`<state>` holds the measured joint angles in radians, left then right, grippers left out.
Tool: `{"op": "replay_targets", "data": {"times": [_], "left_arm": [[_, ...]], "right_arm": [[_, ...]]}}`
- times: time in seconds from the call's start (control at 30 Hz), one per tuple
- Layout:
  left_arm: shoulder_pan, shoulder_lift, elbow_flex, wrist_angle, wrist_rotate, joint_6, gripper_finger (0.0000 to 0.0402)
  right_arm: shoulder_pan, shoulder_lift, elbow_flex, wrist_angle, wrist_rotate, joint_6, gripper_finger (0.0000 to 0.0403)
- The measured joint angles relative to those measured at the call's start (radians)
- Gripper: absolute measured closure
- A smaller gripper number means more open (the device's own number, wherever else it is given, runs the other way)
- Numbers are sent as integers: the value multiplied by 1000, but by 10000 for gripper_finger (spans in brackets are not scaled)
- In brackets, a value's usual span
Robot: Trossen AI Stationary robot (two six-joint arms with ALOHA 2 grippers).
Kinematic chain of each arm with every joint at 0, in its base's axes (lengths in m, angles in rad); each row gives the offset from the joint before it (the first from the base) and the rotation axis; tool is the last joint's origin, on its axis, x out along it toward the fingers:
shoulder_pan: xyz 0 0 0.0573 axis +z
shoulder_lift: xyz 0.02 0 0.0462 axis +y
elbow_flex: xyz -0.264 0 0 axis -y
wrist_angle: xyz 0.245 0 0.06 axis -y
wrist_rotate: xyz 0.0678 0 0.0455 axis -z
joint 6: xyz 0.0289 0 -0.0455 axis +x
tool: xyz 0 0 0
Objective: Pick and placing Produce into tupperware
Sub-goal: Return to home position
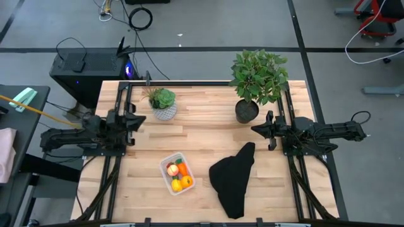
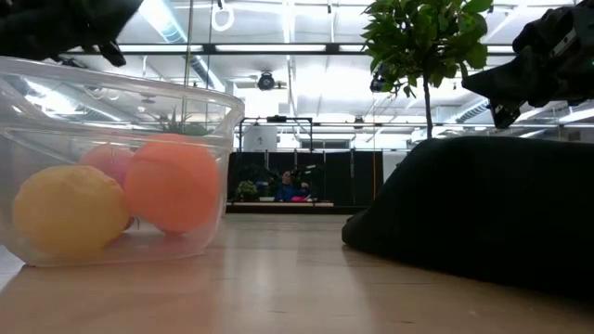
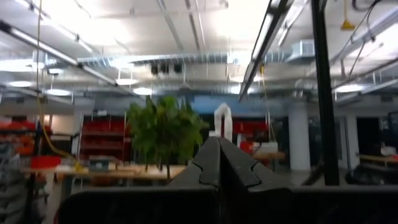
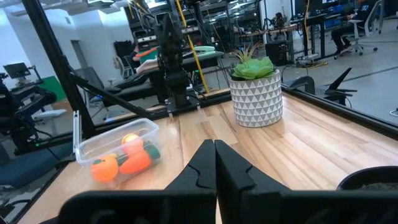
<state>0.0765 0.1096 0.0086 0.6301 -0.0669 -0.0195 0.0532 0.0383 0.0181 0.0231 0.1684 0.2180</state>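
Winding up the job, by the look of it: parking both arms rather than fetching anything more. Finding the tupperware sitting on the table near its front edge, with the produce crowding inside its walls: a red-and-peach piece, two orange ones and a yellow one. Showing in the low view as a yellow ball and a peach-orange ball pressing against the clear wall. Spotting no loose piece on the wood around the tupperware, though not being able to tell whether anything is lying under the black cloth just right of the tupperware. Holding the left gripper well apart from the tupperware, behind it and to its left, fingers pressed together on nothing. Holding the right gripper well apart too, behind the tupperware and to its right, past the cloth, fingers likewise closed and empty. Judging the sorting as done and the next move as asking little: settling each arm at rest without swinging toward the tupperware or brushing the succulent pot and the leafy plant standing behind the tupperware.
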Motion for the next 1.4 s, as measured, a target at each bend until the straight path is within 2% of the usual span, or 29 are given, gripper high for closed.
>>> {"op": "replay_targets", "data": {"times": [0.2, 0.4, 0.57, 0.93, 1.4], "left_arm": [[0, -110, 0, -57, 0, 3, 400], [0, -103, 0, -342, 1, -102, 400], [0, -103, 0, -482, 0, -131, 400], [0, -103, 0, -603, 45, -126, 399], [-1, -96, 0, -618, 58, -118, 398]], "right_arm": [[0, 0, 0, 0, 0, 0, 403], [0, 0, 0, 0, 0, 0, 403], [0, 0, 0, 0, 0, -8, 403], [0, 0, 0, 0, 0, -30, 403], [0, 1, 0, 0, -8, -60, 403]]}}
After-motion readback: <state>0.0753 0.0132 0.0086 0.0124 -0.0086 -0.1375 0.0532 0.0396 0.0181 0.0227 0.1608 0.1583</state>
